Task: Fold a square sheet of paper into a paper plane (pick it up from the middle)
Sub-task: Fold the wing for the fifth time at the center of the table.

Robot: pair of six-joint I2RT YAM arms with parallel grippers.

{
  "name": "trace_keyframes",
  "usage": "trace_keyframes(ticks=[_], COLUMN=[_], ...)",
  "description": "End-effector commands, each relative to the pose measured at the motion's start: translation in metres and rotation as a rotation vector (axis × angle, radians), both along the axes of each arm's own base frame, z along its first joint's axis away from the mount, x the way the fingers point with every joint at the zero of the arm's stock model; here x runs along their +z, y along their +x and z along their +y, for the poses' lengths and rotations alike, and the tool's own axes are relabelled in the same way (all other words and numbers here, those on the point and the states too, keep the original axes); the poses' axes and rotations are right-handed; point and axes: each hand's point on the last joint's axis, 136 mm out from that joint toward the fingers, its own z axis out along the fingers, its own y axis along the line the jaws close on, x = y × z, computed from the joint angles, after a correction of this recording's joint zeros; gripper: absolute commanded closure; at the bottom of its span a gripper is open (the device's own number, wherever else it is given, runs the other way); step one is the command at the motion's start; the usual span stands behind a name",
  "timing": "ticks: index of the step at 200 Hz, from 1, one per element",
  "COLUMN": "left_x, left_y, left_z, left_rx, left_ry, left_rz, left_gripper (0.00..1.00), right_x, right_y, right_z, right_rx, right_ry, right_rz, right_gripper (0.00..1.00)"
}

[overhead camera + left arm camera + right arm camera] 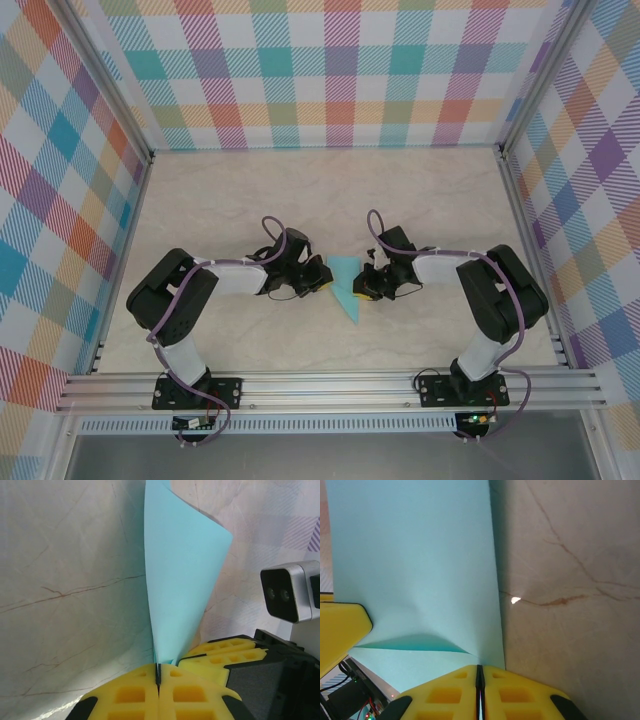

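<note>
The square sheet of paper [346, 283], light turquoise and folded into a narrow pointed shape, hangs just above the table between the two arms. My left gripper [328, 282] is shut on its left edge; in the left wrist view the paper [180, 570] rises from the closed yellow jaws of that gripper [158, 672] as a curved fold. My right gripper [364, 288] is shut on the opposite edge; in the right wrist view the sheet [415, 565] spreads wide from the closed jaws of that gripper [479, 672], with a crease running left.
The marbled table top [330, 200] stretches behind the grippers, ringed by checked walls [330, 70] and an aluminium rail [330, 385] at the near edge. The right arm's camera [292, 592] and yellow fingers [225, 652] sit close beside the left gripper.
</note>
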Motion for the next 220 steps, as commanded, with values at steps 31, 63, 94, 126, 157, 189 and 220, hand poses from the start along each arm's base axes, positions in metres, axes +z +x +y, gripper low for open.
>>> trace_keyframes(ticks=[31, 63, 94, 126, 157, 189, 220], left_x=[0.010, 0.011, 0.012, 0.013, 0.015, 0.017, 0.018], left_y=[0.004, 0.006, 0.007, 0.007, 0.007, 0.007, 0.008], left_z=[0.013, 0.015, 0.013, 0.013, 0.012, 0.013, 0.010], left_rx=[0.048, 0.066, 0.064, 0.062, 0.058, 0.064, 0.057], left_ry=[0.056, 0.063, 0.061, 0.060, 0.054, 0.061, 0.055], left_rz=[-0.062, -0.066, -0.062, -0.061, -0.056, -0.050, -0.045], left_gripper=[1.00, 1.00, 1.00, 1.00, 1.00, 1.00, 1.00], right_x=[0.027, 0.032, 0.033, 0.040, 0.041, 0.036, 0.027], right_y=[0.007, -0.004, -0.015, -0.024, -0.033, -0.038, -0.033], right_z=[0.000, 0.009, 0.012, 0.011, 0.018, 0.033, 0.039], right_rx=[0.053, 0.122, 0.158, 0.205, 0.272, 0.382, 0.416], right_ry=[-0.074, -0.154, -0.266, -0.339, -0.436, -0.537, -0.626], right_rz=[-0.187, -0.303, -0.461, -0.610, -0.737, -0.798, -0.840], right_gripper=[0.82, 0.72, 0.68, 0.62, 0.53, 0.53, 0.54])
